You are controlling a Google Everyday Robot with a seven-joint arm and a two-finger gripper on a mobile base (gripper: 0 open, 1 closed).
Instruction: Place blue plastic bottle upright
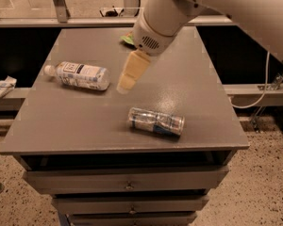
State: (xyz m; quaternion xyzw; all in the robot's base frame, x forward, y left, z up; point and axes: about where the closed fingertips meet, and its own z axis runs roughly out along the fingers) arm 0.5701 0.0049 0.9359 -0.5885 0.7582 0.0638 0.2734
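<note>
The blue plastic bottle [79, 75] lies on its side at the left of the grey table [85, 126], white cap pointing left, white-and-blue label facing up. My gripper [124, 84] hangs from the big white arm above the table's middle, just right of the bottle's base and apart from it. It holds nothing that I can see.
A silver-blue can [156, 121] lies on its side near the table's front, below and right of the gripper. A green snack pouch [128, 38] at the back is mostly hidden behind the arm. Drawers sit under the table top. A crumpled wrapper [1, 88] lies off the left edge.
</note>
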